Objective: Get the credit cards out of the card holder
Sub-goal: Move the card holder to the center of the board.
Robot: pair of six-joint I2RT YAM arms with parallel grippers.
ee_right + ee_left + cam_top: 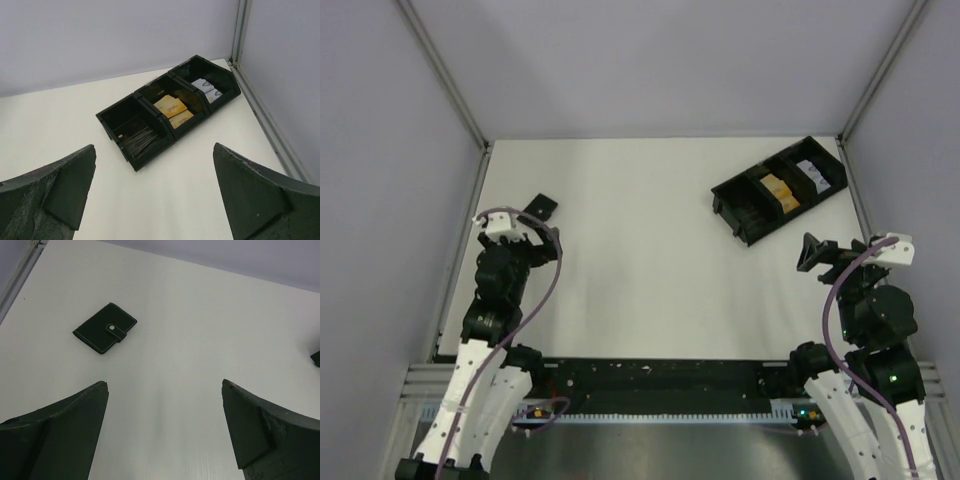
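**At the left edge: a closed holder, both grippers wide open**

Nearest the bases, both arms hang over the table (640, 270) holding nothing. The left gripper (520, 238) has its fingers (65, 432) spread wide, and the right gripper (820, 255) is spread the same way.

Just beyond the left gripper, at about 1 o'clock from it in the top view and 11 o'clock in its wrist view, lies the card holder (105, 328). It is flat and closed, with its tab (115, 330) snapped across one edge. The credit cards do not show; presumably they are inside.

The holder looks light, thin and smooth-skinned, so a one-sided push will likely make it skate on the table. Lying flat, it offers little edge to pinch. A sound plan is to hold the spine side with one gripper while the other lifts the tab. The cards should be stiff, thin and slick, and are best nipped by a short edge once exposed.

The side rail (460, 250) stands near at the holder's 9 o'clock, so coming in from 3 or 6 o'clock looks easier; bare table lies that way.

Farthest off, at the table's 2 o'clock, sits a long black tray (141, 98) with orange-yellow pieces (170, 106) in its middle compartment, well apart from the holder.
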